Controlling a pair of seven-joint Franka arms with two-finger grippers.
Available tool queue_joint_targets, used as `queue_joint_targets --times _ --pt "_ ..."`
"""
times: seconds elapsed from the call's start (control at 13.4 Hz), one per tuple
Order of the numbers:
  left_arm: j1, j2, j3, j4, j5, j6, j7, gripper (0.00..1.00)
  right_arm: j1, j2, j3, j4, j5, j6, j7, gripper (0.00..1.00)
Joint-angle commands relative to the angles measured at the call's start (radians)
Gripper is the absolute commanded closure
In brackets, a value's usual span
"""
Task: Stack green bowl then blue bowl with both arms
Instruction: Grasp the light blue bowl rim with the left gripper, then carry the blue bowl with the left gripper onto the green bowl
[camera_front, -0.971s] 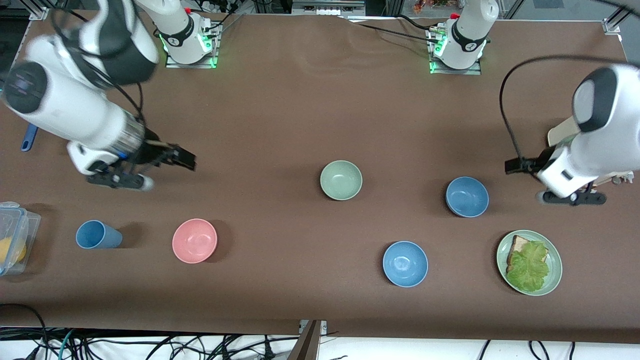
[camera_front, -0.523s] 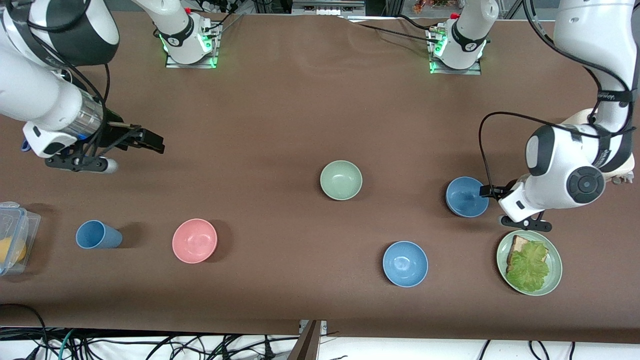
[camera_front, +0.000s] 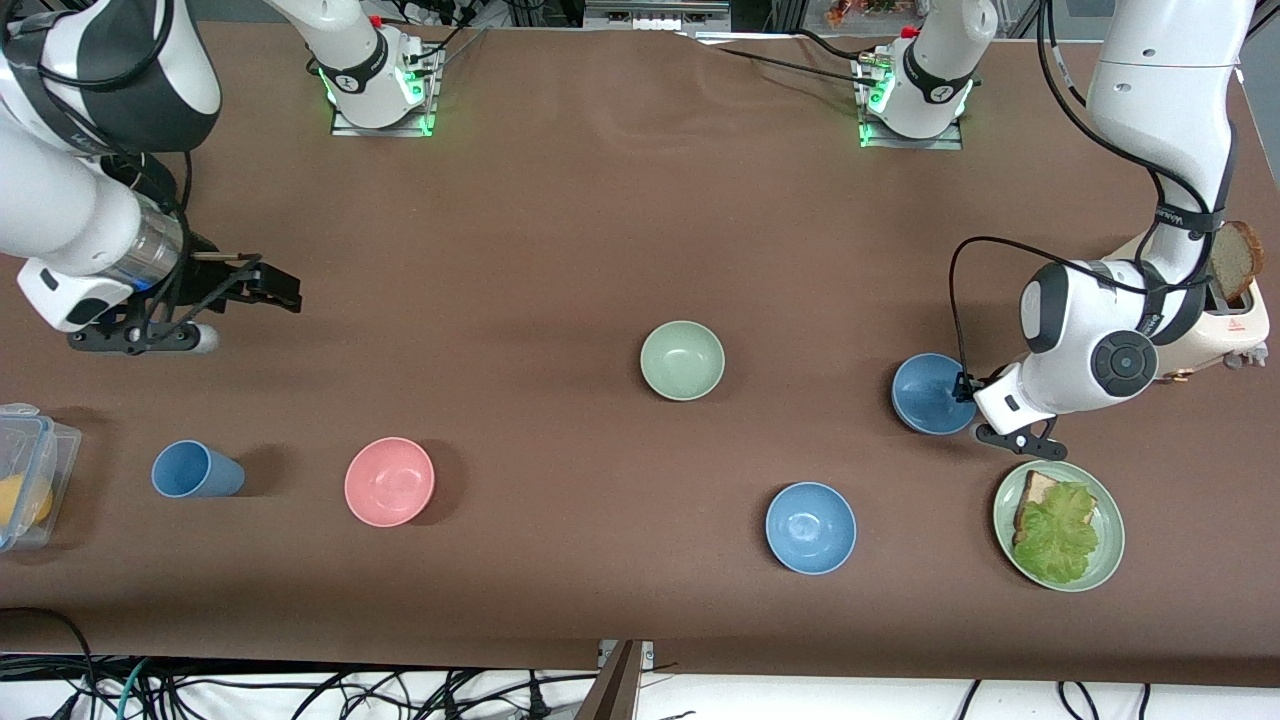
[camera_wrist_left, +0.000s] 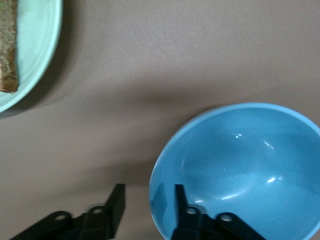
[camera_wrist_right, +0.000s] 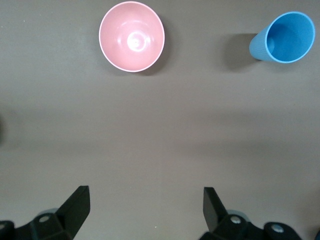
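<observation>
The green bowl (camera_front: 682, 360) stands upright and alone at mid-table. One blue bowl (camera_front: 933, 393) stands toward the left arm's end, and a second blue bowl (camera_front: 810, 527) stands nearer the front camera. My left gripper (camera_front: 963, 392) is open and low at the first blue bowl's rim. In the left wrist view the left gripper (camera_wrist_left: 148, 201) straddles the rim of the blue bowl (camera_wrist_left: 245, 170), one finger inside and one outside. My right gripper (camera_front: 272, 285) is open and empty over bare table near the right arm's end; the right wrist view shows it (camera_wrist_right: 145, 205) the same.
A green plate (camera_front: 1108, 560) with bread and lettuce lies close to the left gripper, nearer the front camera; its rim shows in the left wrist view (camera_wrist_left: 47, 55). A toaster (camera_front: 1235, 315) stands by the left arm. A pink bowl (camera_front: 389, 481), blue cup (camera_front: 195, 470) and plastic box (camera_front: 25, 470) stand toward the right arm's end.
The left arm has swung from beside the toaster down to the blue bowl's rim. The right arm has drawn back toward its end of the table. No bowl has moved.
</observation>
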Motion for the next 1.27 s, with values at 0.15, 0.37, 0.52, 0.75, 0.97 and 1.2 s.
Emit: queue_joint_targets --times 0.15,0.37,0.52,0.75,0.97,1.2 --pt "0.007 -0.015 -0.005 -0.012 0.002 0.013 0.052 1.00 -0.006 0.018 0.007 0.045 -0.010 -0.030 -0.023 0.00" --pt "0.004 -0.047 -0.014 0.008 0.000 -0.035 0.044 1.00 -0.018 0.007 -0.041 0.095 -0.007 -0.042 -0.048 0.00" --pt "-0.010 -0.090 -0.040 0.055 -0.015 -0.178 0.033 1.00 -0.018 0.001 -0.062 0.165 -0.002 -0.132 -0.135 0.00" --pt "-0.016 -0.113 -0.135 0.210 -0.078 -0.392 0.006 1.00 -0.009 0.002 -0.052 0.195 -0.002 -0.164 -0.143 0.00" --pt "-0.110 -0.096 -0.195 0.313 -0.080 -0.429 -0.176 1.00 -0.009 -0.010 -0.053 0.181 -0.002 -0.240 -0.146 0.00" --pt "-0.261 0.003 -0.195 0.438 -0.084 -0.426 -0.379 1.00 -0.009 -0.065 -0.053 0.088 -0.005 -0.185 -0.146 0.00"
